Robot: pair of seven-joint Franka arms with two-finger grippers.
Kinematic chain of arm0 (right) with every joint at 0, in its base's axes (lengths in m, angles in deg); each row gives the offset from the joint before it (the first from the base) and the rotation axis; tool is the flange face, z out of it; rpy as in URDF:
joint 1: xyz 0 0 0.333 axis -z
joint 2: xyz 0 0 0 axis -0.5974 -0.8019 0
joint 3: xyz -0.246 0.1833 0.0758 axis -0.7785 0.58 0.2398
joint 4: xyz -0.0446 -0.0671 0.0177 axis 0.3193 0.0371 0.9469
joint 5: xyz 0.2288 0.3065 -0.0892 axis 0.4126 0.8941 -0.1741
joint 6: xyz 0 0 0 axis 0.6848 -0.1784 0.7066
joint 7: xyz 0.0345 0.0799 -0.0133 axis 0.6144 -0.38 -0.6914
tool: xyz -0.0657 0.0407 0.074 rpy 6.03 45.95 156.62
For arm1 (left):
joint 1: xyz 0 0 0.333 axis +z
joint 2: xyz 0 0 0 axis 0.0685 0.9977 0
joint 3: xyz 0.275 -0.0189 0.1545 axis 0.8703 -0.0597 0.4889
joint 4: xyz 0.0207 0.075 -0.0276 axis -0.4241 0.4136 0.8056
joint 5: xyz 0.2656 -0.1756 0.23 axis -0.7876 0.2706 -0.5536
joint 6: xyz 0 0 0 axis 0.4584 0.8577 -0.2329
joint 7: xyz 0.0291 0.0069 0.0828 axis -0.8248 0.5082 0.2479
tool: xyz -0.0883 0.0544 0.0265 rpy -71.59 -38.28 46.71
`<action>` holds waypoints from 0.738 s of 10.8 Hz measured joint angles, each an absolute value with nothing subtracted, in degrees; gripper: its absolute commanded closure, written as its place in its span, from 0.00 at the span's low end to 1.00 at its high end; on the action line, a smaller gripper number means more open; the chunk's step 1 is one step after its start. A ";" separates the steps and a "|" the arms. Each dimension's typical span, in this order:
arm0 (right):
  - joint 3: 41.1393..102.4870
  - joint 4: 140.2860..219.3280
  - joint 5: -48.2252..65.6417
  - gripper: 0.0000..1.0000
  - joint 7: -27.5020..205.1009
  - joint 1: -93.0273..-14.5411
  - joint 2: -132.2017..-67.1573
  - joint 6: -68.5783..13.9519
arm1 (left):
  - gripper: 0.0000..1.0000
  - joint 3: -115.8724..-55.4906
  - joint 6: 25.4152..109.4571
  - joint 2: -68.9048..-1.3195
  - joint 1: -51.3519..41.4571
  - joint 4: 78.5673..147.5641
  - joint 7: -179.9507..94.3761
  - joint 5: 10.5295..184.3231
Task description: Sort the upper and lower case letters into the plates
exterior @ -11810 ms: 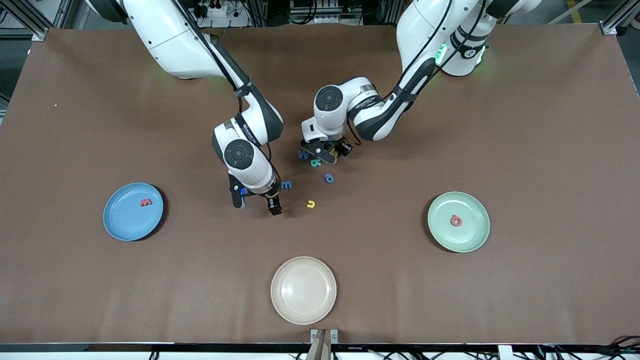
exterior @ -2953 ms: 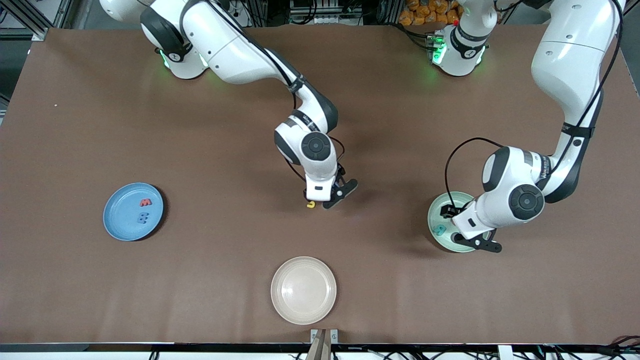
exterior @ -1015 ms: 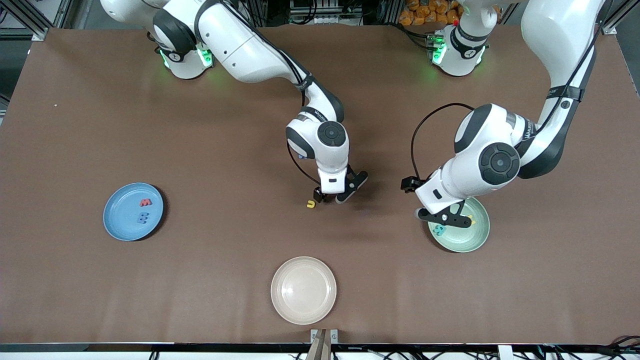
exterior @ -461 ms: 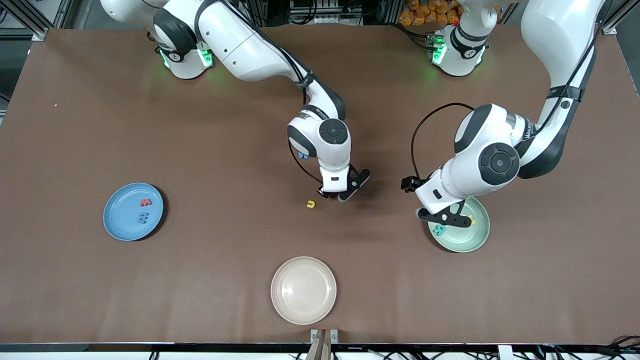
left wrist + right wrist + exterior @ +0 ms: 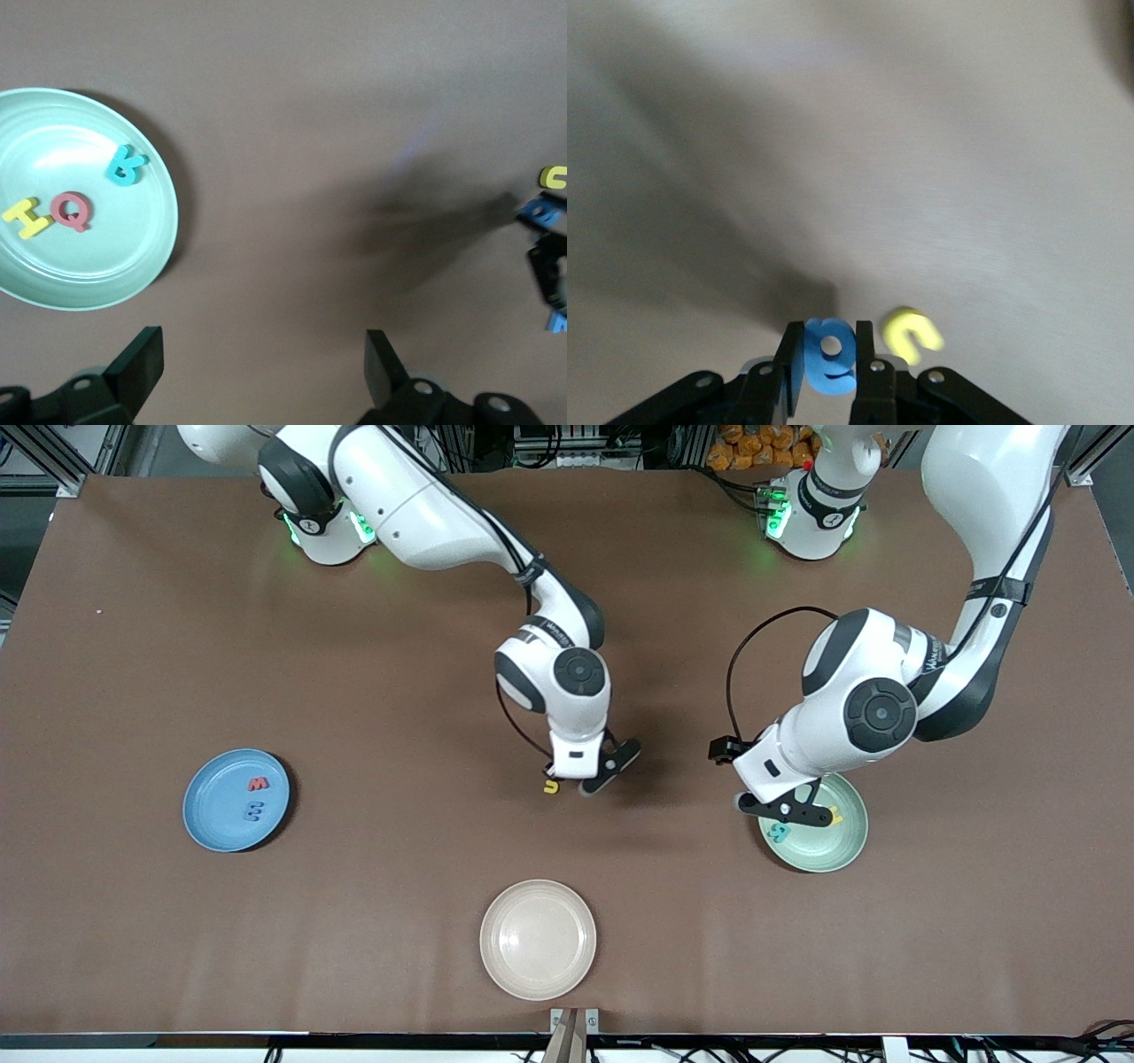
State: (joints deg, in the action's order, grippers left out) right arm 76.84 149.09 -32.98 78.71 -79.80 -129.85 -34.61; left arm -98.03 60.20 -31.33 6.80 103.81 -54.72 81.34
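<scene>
Since a second ago the right tool (image 5: 576, 777) has shifted slightly toward the yellow letter (image 5: 551, 786) at mid-worktop and clamped shut on a blue letter (image 5: 829, 356), which the right wrist view shows pinched upright between its fingers; the left tool (image 5: 788, 808) has barely moved.

Nearest the front camera, the cream plate (image 5: 538, 939) sits empty. Farther back than it, toward the right arm's end of the worktop (image 5: 133, 921), the blue plate (image 5: 213, 824) carries a red letter (image 5: 257, 784) and a blue one (image 5: 254, 811). Toward the left arm's end, the pale green plate (image 5: 133, 266) holds a yellow letter (image 5: 27, 218), a red Q (image 5: 71, 211) and a teal letter (image 5: 127, 165). The left tool waits released over that plate's rim.

The step in hand looks like a pick just secured. Next, by judgement, comes a lift clear of the yellow letter beside it, then a carry to whichever plate matches its case.

Hard to tell: the gripped letter's case, since only its edge and one loop show. In the front view the right wrist hides it entirely, and the left arm covers part of the green plate. Only eight letters are countable.
</scene>
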 measured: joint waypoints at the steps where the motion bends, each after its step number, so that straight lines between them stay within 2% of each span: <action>1: 76.70 149.02 -32.97 1.00 78.65 -77.33 -128.40 -31.53 | 0.00 -98.08 60.18 -31.23 5.11 103.87 -57.79 81.34; 3: 75.74 148.99 -33.17 1.00 78.09 -71.86 -126.06 -23.20 | 0.00 -98.24 60.24 -30.69 -0.29 103.93 -64.15 81.35; 5: 69.46 149.04 -33.16 1.00 77.43 -69.39 -125.55 -16.93 | 0.00 -98.28 61.98 -29.21 -6.89 103.33 -67.33 81.35; 8: 60.33 149.10 -33.11 1.00 76.70 -69.49 -125.28 -10.68 | 0.00 -98.00 70.28 -25.18 -14.47 102.69 -73.30 81.35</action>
State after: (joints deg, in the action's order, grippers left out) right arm 60.33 149.10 -33.11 76.70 -69.49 -125.28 -10.68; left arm -98.00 70.28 -25.18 -14.47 102.69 -73.30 81.35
